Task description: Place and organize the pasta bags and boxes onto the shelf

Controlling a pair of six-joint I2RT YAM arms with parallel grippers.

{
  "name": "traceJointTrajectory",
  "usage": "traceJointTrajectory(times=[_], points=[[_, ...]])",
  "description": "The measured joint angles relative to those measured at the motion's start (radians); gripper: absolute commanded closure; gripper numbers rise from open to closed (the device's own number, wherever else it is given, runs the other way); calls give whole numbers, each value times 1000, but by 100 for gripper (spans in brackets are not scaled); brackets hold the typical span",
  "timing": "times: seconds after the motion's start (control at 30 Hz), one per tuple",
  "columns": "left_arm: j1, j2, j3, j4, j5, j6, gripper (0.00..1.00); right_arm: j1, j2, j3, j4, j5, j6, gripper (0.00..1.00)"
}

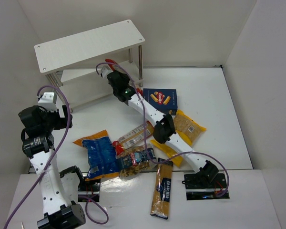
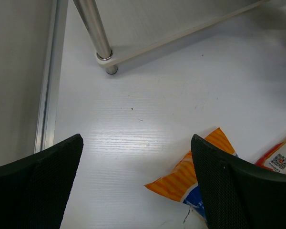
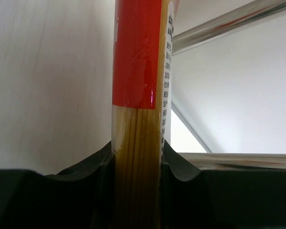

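A red-and-clear spaghetti pack [image 3: 137, 71] is clamped between the fingers of the right gripper [image 3: 137, 157], its yellow strands being seen through the clear part just above the pads. In the top view the right gripper [image 1: 106, 70] is held at the front of the shelf [image 1: 90, 43], at the level of the lower board, and a red end of the pack is seen beside a silver post [image 1: 140, 59]. The left gripper [image 2: 138, 188] is held spread wide with nothing between its fingers, above the table [image 1: 219, 105] near a foot of the shelf; a corner of the blue-orange bag [image 2: 190, 176] is seen just beside its right finger. The other packages are laid on the table in front of the shelf: the dark blue box [image 1: 161, 99], the clear-brown bag [image 1: 133, 160] touching the blue-orange bag, and the blue-labelled spaghetti pack [image 1: 162, 190] nearest the arm bases.
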Motion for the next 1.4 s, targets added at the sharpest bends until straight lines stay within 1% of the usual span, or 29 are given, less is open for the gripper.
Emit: traceJointTrajectory(times=[0.13, 0.3, 0.37, 0.4, 0.6, 0.63, 0.7, 0.73, 0.83, 0.9, 0.93, 1.03, 1.23, 1.4], points=[[0, 0, 0, 0, 0, 0, 1, 0, 17, 0, 49, 18, -24, 97], [1, 0, 0, 0, 0, 0, 1, -5, 32, 0, 87, 26, -41, 87], [6, 0, 0, 0, 0, 0, 1, -8, 32, 0, 96, 26, -43, 87], [8, 0, 0, 0, 0, 0, 1, -9, 32, 0, 104, 29, -45, 83], [10, -5, 0, 0, 1, 0, 1, -19, 34, 0, 174, 46, -69, 73], [10, -6, 0, 0, 1, 0, 1, -20, 36, 0, 185, 48, -71, 68], [10, -8, 0, 0, 2, 0, 1, -23, 43, 0, 208, 51, -80, 64], [10, -8, 0, 0, 2, 0, 1, -24, 48, 0, 218, 52, -85, 56], [10, -8, 0, 0, 2, 0, 1, -27, 64, 0, 244, 51, -99, 43], [11, -8, 0, 0, 2, 0, 1, -28, 72, 0, 255, 55, -111, 37], [14, -8, 0, 0, 3, 0, 1, -29, 74, 0, 259, 56, -114, 33], [18, -8, 0, 0, 4, 0, 1, -31, 76, 0, 289, 66, -122, 26], [18, -8, 0, 0, 7, 0, 1, -32, 76, 4, 314, 70, -111, 23], [18, -10, 0, 0, 8, 0, 1, -31, 65, 5, 241, 60, -31, 22]])
